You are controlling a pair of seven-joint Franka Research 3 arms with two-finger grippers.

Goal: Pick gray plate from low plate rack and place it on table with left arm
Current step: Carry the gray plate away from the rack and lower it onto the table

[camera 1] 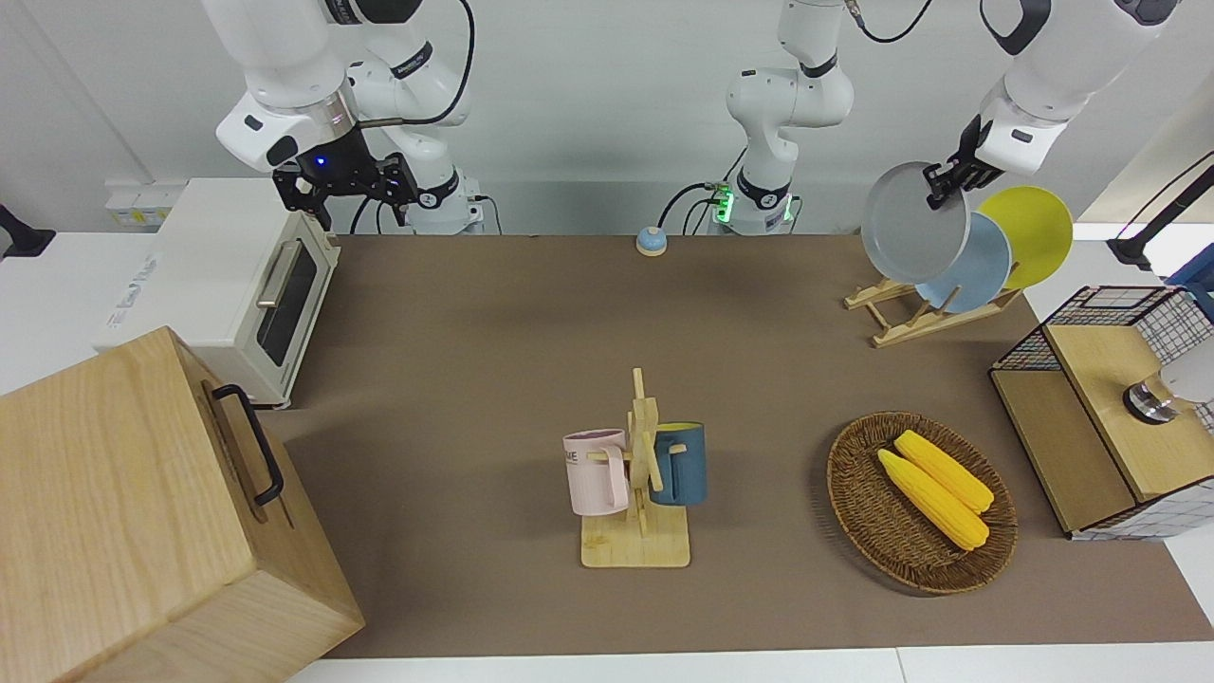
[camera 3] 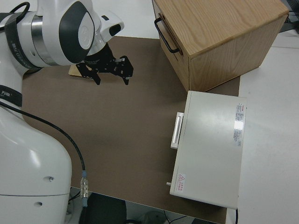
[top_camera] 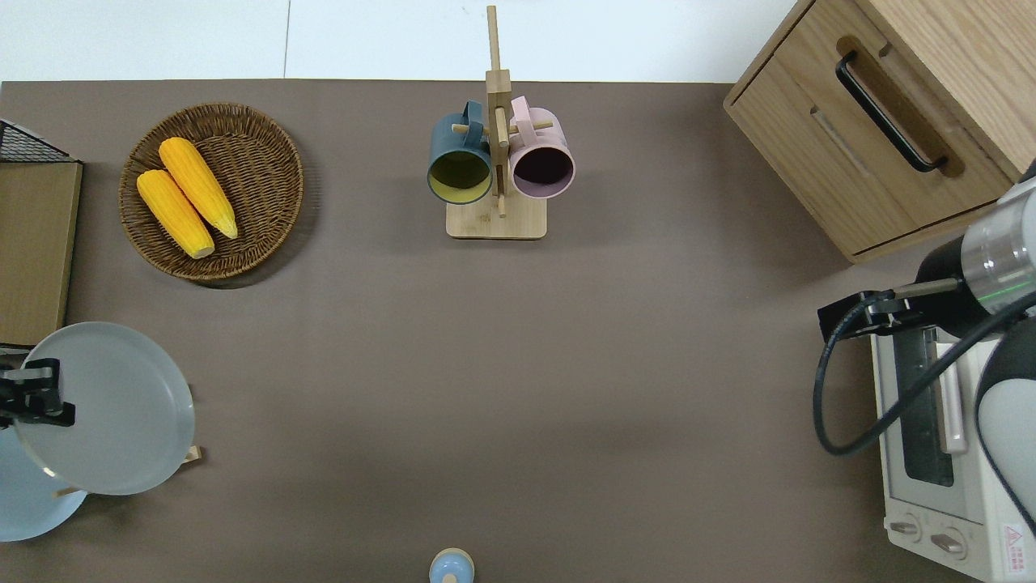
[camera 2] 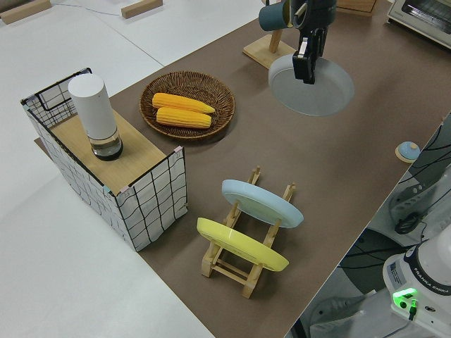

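Observation:
The gray plate hangs in the air, tilted, with my left gripper shut on its rim. In the overhead view it is over the low plate rack and the strip of table beside it, at the left arm's end. A light-blue plate and a yellow plate lean in the rack. The right arm is parked, its gripper open.
A wicker basket with two corn cobs lies farther from the robots than the rack. A mug stand holds a pink and a blue mug mid-table. A wire crate sits at the left arm's end; a toaster oven and wooden cabinet at the other.

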